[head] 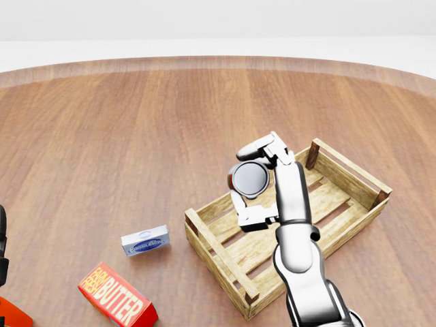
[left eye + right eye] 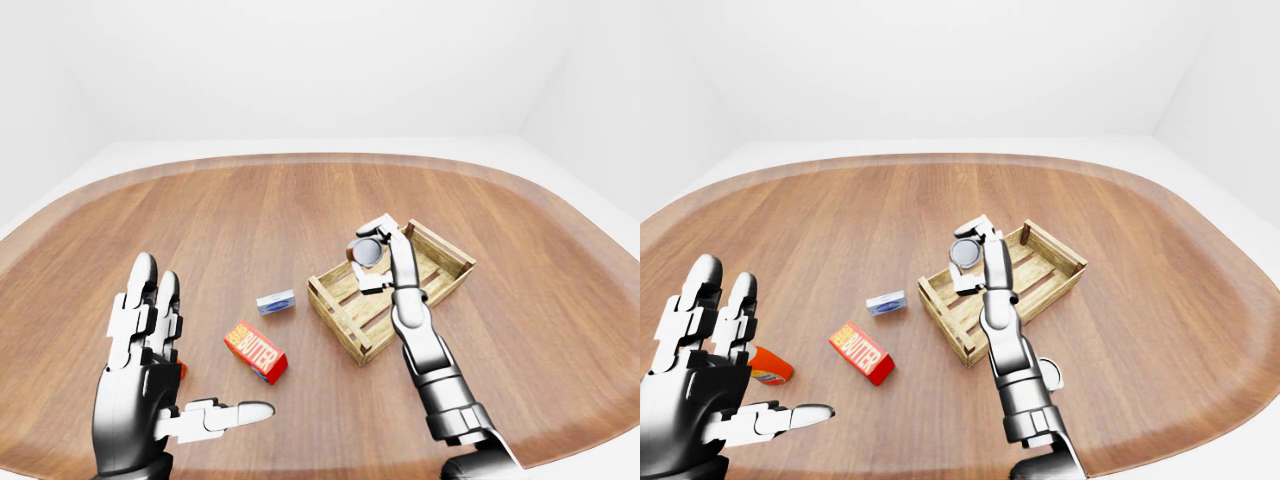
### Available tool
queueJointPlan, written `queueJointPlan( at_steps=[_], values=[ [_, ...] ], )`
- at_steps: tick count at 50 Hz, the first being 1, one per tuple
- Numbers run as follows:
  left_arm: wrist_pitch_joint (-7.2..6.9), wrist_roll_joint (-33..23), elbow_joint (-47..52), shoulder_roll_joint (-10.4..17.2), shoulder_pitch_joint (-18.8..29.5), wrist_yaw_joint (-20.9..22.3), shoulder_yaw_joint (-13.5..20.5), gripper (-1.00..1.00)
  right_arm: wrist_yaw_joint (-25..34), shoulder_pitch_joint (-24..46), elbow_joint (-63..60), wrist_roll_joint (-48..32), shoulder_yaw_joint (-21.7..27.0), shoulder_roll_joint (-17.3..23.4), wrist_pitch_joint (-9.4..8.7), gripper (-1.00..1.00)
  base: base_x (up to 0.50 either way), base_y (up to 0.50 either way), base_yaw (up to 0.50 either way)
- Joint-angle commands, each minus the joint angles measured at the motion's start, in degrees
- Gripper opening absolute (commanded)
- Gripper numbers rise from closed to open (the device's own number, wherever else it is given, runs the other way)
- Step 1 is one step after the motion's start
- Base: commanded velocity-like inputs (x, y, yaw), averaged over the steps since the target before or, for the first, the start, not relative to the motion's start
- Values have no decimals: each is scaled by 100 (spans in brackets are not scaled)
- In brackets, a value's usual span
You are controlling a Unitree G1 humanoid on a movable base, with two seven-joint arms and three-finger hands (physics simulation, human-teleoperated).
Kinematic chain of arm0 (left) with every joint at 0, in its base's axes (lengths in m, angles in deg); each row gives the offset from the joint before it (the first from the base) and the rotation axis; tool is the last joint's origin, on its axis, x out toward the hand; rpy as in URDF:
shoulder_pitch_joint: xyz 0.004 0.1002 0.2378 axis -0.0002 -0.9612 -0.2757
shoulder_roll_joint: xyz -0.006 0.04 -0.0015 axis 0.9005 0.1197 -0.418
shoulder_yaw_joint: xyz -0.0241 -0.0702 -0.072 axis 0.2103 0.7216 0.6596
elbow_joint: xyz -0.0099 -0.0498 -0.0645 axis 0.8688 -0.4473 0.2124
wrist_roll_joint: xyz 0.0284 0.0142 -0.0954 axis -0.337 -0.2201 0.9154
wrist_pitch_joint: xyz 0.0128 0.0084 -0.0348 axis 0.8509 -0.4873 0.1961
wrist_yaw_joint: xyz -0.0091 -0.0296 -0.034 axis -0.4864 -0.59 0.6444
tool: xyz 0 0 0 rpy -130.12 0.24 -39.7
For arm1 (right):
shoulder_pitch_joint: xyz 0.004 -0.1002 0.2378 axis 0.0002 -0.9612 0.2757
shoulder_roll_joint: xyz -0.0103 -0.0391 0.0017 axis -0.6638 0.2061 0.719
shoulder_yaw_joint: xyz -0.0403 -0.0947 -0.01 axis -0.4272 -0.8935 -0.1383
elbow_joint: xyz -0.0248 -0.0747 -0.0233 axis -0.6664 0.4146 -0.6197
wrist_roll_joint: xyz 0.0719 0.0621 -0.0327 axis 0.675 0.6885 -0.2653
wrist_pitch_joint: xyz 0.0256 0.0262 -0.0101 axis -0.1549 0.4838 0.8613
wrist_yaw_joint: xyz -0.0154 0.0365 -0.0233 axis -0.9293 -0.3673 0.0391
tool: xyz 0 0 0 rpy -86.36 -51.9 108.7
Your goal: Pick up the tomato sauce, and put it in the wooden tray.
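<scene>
The tomato sauce can (image 1: 250, 178), seen end-on with a grey round face, is in my right hand (image 1: 251, 182). The fingers (image 1: 262, 146) wrap over its top and the thumb (image 1: 253, 218) closes under it. The hand holds the can just above the left part of the wooden tray (image 1: 218, 262), a slatted crate lying diagonally at the right-centre of the head view. I cannot tell whether the can touches the slats. My left hand (image 2: 195, 345) is open and empty, palm down, at the bottom left of the left-eye view, far from the tray.
A red butter box (image 1: 116, 296) lies to the left of the tray, with a small blue-and-white box (image 1: 145, 240) just above it. An orange-red item (image 2: 768, 367) lies beside my left hand. The round wooden table's edge (image 2: 560, 440) curves along the far side.
</scene>
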Motion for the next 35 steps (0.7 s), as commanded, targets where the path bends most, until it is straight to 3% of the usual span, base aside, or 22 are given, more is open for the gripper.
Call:
queueJointPlan(
  at_steps=[1, 19, 35],
  values=[
    [4, -15, -26, 2, 18, -6, -9, 100, -536, 856, 1757, -120, 250, 206, 133, -100, 0, 0, 0],
    [12, -54, -49, 65, 25, -91, -84, 100, -1242, 1849, 4122, -246, 413, 606, 133, -100, 0, 0, 0],
    [-5, -73, -79, 96, 52, -126, -108, 100, -1477, 2274, 5002, -293, 472, 788, 133, -100, 0, 0, 0]
  ],
)
